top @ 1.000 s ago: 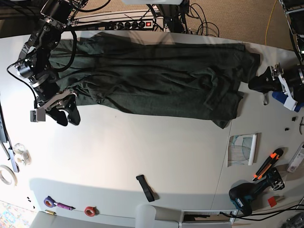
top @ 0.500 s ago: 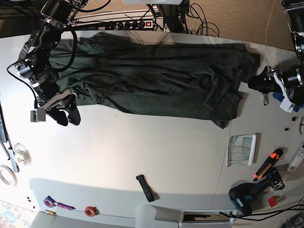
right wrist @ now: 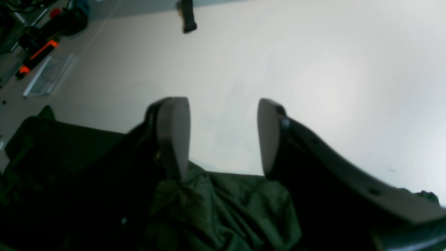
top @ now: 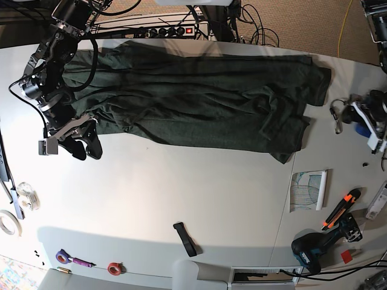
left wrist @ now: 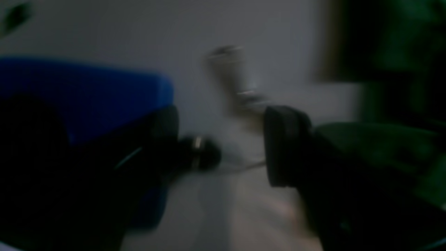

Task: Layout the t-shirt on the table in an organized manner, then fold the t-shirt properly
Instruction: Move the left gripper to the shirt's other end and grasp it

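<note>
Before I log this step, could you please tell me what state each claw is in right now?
Left claw: open, holding nothing, clear of the t-shirt.
Right claw: open, holding nothing, over the t-shirt's edge.

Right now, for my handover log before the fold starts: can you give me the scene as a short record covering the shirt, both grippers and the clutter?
t-shirt: dark green, spread along the far side of the table, wrinkled, not folded
right gripper: open, at the shirt's near edge, gripping nothing
left gripper: open, off the shirt near its other end; view blurred
clutter: drill and black strap on the near side, apart from the shirt
</note>
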Motion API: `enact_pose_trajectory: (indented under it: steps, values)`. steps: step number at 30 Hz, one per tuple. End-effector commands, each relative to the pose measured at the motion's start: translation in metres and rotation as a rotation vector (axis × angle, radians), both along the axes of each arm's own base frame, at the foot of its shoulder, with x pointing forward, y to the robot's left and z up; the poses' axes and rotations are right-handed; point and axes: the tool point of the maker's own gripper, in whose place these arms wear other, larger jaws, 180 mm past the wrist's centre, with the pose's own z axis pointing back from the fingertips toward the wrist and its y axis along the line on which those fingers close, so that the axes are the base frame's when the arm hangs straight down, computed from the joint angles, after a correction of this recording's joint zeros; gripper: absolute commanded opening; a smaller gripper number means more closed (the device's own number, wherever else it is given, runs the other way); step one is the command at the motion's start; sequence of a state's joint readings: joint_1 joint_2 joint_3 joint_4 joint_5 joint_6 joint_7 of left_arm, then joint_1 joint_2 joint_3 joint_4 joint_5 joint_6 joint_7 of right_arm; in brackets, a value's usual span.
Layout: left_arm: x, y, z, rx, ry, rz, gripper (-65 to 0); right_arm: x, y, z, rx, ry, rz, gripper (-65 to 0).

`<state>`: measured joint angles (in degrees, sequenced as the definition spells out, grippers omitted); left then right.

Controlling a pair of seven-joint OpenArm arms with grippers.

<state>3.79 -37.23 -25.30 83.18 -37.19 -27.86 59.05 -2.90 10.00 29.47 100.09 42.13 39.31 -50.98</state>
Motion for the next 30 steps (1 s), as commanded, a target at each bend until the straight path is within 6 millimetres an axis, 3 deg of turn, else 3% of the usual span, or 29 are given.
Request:
enact_pose_trajectory:
  steps: [1, 5, 7, 9, 14, 17, 23, 27, 30]
  values:
    - [0.010, 0.017, 0.018, 0.059, -0.040, 0.010, -28.2, 0.005, -0.001, 0.019, 0.001, -0.068, 0.010, -34.3]
    - [0.011, 0.041, 0.024, 0.149, -0.043, 0.067, -28.2, 0.005, -0.001, 0.020, 0.002, -0.069, 0.010, -34.3]
    - [0.013, 0.037, 0.028, 0.112, -0.057, 0.067, -28.2, 0.005, -0.001, 0.020, 0.002, -0.069, 0.010, -34.3]
    - [0.017, 0.017, 0.033, -0.001, -0.086, 0.024, -28.2, 0.005, -0.001, 0.020, 0.002, -0.069, 0.010, -34.3]
    - [0.018, -0.054, 0.055, -0.371, -0.154, -0.142, -28.2, 0.005, -0.001, 0.019, 0.002, -0.068, 0.010, -34.3]
    - [0.009, -0.076, 0.046, -0.452, -0.117, -0.160, -28.1, 0.005, -0.001, 0.019, 0.002, -0.068, 0.010, -34.3]
    - [-0.008, -0.101, 0.020, -0.533, -0.043, -0.134, -28.1, 0.005, -0.001, 0.019, 0.002, -0.068, 0.010, -34.3]
    - [-0.015, -0.105, 0.014, -0.547, -0.031, -0.127, -28.0, 0.005, 0.000, 0.019, 0.002, -0.067, 0.010, -34.3]
    - [-0.019, -0.105, 0.009, -0.543, -0.017, -0.123, -23.8, 0.005, 0.000, 0.019, 0.002, -0.067, 0.010, -34.3]
